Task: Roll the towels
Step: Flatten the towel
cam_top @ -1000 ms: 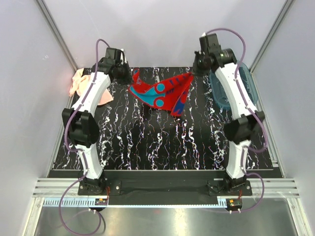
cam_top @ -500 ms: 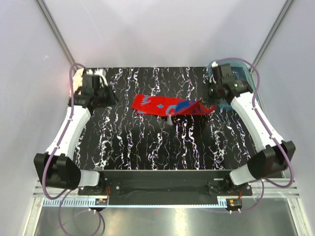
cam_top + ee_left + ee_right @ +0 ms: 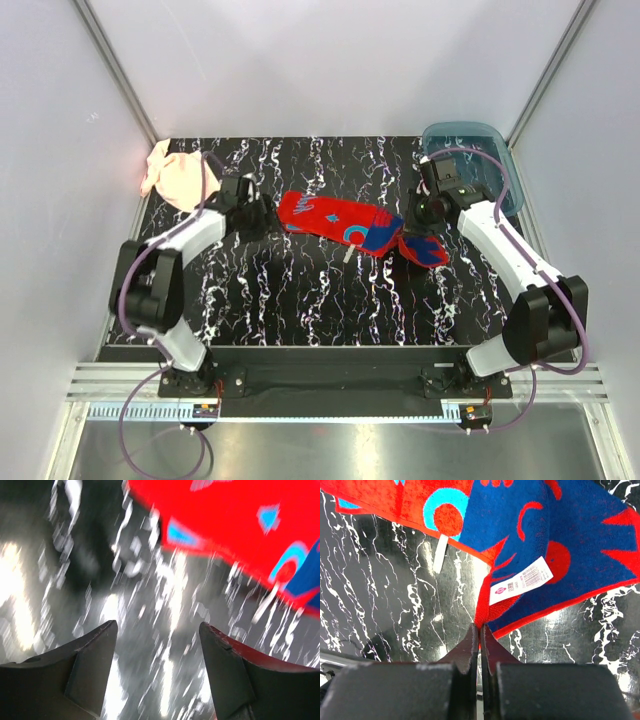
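we see the blue towel (image 3: 345,225) lying near the middle of the table (image 3: 300,300), a soft terry cloth with a looped nap. it is gathered into a long, narrow, rumpled band. its long axis runs left to right across the table, a little slanted, with the left end farther from the arm bases and the right end nearer to them. the left stretch shows mostly red with pale blue shapes. the right end shows deep blue with red shapes and a red hem. a white printed care label (image 3: 520,580) lies on the blue part, and a thin white tab (image 3: 440,554) sticks out from the near edge.

the table top is glossy black with white marble-like veins. the peach towel (image 3: 172,175) sits crumpled in a soft heap at the far left corner, partly over the table edge. a translucent blue plastic tray (image 3: 470,135) with rounded corners stands at the far right corner.

the left gripper (image 3: 157,625) hangs just beside the blue towel's left end, its dark fingers spread with only bare table between them. the right gripper (image 3: 480,627) is at the towel's right end, its fingers pressed together on the red hem, which runs into their tips.
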Motion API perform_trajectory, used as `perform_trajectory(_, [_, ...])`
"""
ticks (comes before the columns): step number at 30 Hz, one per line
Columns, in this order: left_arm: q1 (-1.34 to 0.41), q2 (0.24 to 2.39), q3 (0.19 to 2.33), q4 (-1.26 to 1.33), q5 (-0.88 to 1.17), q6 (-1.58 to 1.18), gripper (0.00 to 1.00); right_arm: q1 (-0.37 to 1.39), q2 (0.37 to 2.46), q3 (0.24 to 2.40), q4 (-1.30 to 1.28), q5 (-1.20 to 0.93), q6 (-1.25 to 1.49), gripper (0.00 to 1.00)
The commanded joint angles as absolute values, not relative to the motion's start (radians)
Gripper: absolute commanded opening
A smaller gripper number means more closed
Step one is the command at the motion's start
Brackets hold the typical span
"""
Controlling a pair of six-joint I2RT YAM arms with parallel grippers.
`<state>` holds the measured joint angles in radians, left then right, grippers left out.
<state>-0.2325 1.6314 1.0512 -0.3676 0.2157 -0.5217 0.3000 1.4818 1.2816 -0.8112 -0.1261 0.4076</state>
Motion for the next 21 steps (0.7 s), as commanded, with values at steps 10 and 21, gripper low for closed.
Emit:
perform_trajectory(10, [-0.241, 1.931, 1.262, -0.236, 0.112, -0.710, 0.72, 0.299, 1.468, 1.220, -0.747, -0.160, 0.390, 0.00])
perform_trajectory(21, [-0.239, 2.031, 1.356, -0.233, 0.094, -0.756, 0.38, 0.299, 1.488, 1.223, -0.755, -0.158, 0.359, 0.00])
